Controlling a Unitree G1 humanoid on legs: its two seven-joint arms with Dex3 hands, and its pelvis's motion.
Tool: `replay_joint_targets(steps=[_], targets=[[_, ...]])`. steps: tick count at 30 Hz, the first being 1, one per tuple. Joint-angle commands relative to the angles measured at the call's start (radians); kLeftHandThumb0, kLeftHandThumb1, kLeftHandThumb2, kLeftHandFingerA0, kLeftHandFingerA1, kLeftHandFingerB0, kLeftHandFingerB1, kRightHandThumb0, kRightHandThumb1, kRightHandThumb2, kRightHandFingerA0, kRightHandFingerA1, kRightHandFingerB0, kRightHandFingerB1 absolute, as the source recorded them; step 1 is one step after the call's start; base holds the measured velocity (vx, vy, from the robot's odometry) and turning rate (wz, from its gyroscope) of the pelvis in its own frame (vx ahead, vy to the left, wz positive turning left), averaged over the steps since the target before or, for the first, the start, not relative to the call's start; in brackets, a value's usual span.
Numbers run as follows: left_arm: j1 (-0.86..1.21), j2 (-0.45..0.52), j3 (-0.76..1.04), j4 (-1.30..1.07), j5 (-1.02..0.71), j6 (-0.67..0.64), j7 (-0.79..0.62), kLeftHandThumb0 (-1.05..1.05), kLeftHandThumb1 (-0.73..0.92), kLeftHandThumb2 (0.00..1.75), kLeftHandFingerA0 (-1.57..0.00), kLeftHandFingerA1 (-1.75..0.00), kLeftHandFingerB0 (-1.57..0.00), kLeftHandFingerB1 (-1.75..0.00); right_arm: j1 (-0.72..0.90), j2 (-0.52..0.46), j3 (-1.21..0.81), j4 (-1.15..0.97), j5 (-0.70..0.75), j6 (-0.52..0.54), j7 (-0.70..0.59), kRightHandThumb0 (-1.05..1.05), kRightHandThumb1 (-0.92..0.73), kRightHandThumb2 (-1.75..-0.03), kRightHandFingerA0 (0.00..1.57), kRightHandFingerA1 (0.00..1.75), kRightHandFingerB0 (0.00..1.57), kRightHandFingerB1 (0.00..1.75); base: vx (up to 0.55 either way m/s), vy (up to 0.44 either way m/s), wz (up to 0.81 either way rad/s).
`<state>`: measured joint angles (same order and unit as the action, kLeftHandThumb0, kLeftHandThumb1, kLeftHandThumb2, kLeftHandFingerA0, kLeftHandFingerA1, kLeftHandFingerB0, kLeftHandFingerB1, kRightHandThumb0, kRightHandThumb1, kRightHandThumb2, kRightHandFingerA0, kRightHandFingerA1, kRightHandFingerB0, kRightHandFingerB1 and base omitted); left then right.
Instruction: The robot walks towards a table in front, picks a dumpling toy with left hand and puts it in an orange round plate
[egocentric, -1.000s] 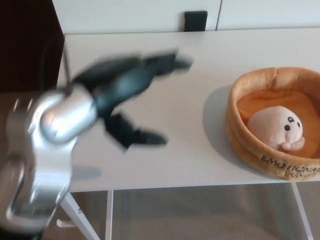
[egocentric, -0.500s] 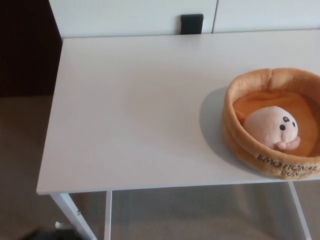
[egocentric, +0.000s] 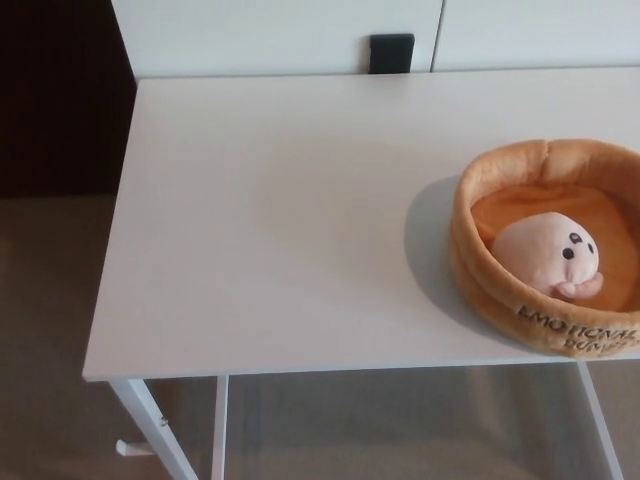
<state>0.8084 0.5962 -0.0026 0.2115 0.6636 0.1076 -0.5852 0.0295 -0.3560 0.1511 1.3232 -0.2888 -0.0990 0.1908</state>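
At right edge of white desk (egocentric: 270, 230): orange round plate (egocentric: 500, 290), soft plush with raised rim, partly cut off by picture edge, dark lettering on front wall. Inside plate: dumpling toy (egocentric: 545, 255), pale peach, dot eyes facing up-right, resting on plate floor near front wall. Neither robot hand in view, so open or clenched cannot be told. Behind desk: white wall panel with small black box (egocentric: 391, 53). Below: desk legs, brown floor.
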Motion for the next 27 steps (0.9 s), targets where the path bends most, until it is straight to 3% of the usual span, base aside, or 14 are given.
replay_joint_targets(steps=[1,6,7,8,9,10,11,12,13,16,19,24,25,27], targets=[[-0.303,-0.006,-0.069,0.384,-0.007,-0.1,0.175,-0.42,0.64,0.61,-0.44,-0.44,-0.27,-0.35,0.005,-0.018,-0.006,0.001,0.004,0.003,0.003,-0.41,-0.51,-0.78,0.58,0.61,0.28,0.45,0.0,0.0,0.0],[-0.483,-0.135,-0.021,0.754,-0.066,-0.101,0.428,-0.41,0.65,0.59,-0.52,-0.45,-0.37,-0.39,0.014,-0.019,-0.009,0.001,0.009,0.0,0.015,-0.42,-0.52,-0.79,0.54,0.58,0.27,0.45,0.0,0.0,0.0],[-0.489,-0.162,-0.015,0.821,-0.071,-0.116,0.492,-0.51,0.55,0.86,-0.49,-0.59,-0.37,-0.52,0.013,-0.02,-0.006,0.001,0.006,0.0,0.018,-0.42,-0.52,-0.79,0.55,0.59,0.26,0.45,0.0,0.0,0.0],[-0.483,-0.17,-0.012,0.856,-0.078,-0.138,0.506,-0.46,0.71,0.61,-0.53,-0.45,-0.36,-0.35,0.014,-0.019,-0.004,0.0,0.004,0.0,0.017,-0.43,-0.52,-0.8,0.56,0.6,0.27,0.46,0.0,0.0,0.0],[-0.48,-0.173,-0.009,0.884,-0.085,-0.158,0.505,-0.46,0.71,0.61,-0.53,-0.45,-0.36,-0.35,0.014,-0.018,-0.003,0.0,0.003,0.0,0.017,-0.43,-0.52,-0.8,0.56,0.6,0.27,0.46,0.0,0.0,0.0],[-0.481,-0.17,-0.013,0.901,-0.088,-0.188,0.49,-0.54,0.64,0.92,-0.47,-0.55,-0.32,-0.48,0.011,-0.022,-0.01,0.001,0.009,-0.001,0.023,-0.42,-0.53,-0.8,0.54,0.59,0.26,0.45,0.0,0.0,0.0],[-0.484,-0.168,-0.016,0.912,-0.088,-0.202,0.486,-0.54,0.64,0.92,-0.47,-0.55,-0.32,-0.48,0.01,-0.023,-0.013,0.002,0.012,-0.002,0.025,-0.42,-0.53,-0.8,0.54,0.59,0.26,0.45,0.0,0.0,0.0],[-0.49,-0.166,-0.011,0.923,-0.097,-0.208,0.471,-0.46,0.77,0.63,-0.55,-0.41,-0.38,-0.35,0.01,-0.023,-0.013,0.002,0.013,0.0,0.024,-0.42,-0.53,-0.8,0.55,0.6,0.27,0.45,0.0,0.0,0.0],[-0.495,-0.159,-0.01,0.932,-0.101,-0.22,0.461,-0.5,0.75,0.63,-0.5,-0.39,-0.33,-0.33,0.005,-0.02,-0.014,0.004,0.012,0.005,0.02,-0.33,-0.66,-0.6,0.6,0.47,0.32,0.33,0.0,0.0,0.0],[-0.518,-0.146,-0.013,0.952,-0.102,-0.248,0.463,-0.49,0.74,0.62,-0.51,-0.39,-0.33,-0.33,-0.016,-0.016,-0.014,0.008,0.01,0.016,0.017,-0.41,-0.53,-0.79,0.53,0.57,0.26,0.44,0.0,0.0,0.0],[-0.553,-0.143,0.018,0.998,-0.144,-0.26,0.442,-0.42,0.69,0.6,-0.54,-0.42,-0.34,-0.33,-0.021,-0.02,0.0,0.004,-0.006,0.002,0.006,-0.42,-0.53,-0.8,0.59,0.61,0.29,0.46,0.0,0.0,0.0],[-0.555,-0.128,-0.013,1.066,-0.138,-0.296,0.453,-0.43,0.7,0.61,-0.5,-0.42,-0.36,-0.34,0.001,-0.024,-0.024,0.005,0.019,0.005,0.027,-0.32,-0.66,-0.6,0.58,0.5,0.32,0.35,0.0,0.0,0.0],[-0.543,-0.123,-0.027,1.073,-0.131,-0.299,0.456,-0.45,0.71,0.61,-0.5,-0.42,-0.34,-0.34,0.019,-0.022,-0.02,0.006,0.012,-0.002,0.015,-0.42,-0.53,-0.8,0.57,0.61,0.29,0.46,0.0,0.0,0.0],[-0.54,-0.122,-0.041,1.084,-0.133,-0.305,0.466,-0.44,0.71,0.61,-0.51,-0.42,-0.34,-0.34,0.026,-0.022,-0.023,0.004,0.014,0.0,0.016,-0.42,-0.53,-0.79,0.57,0.62,0.28,0.46,0.0,0.0,0.0]])
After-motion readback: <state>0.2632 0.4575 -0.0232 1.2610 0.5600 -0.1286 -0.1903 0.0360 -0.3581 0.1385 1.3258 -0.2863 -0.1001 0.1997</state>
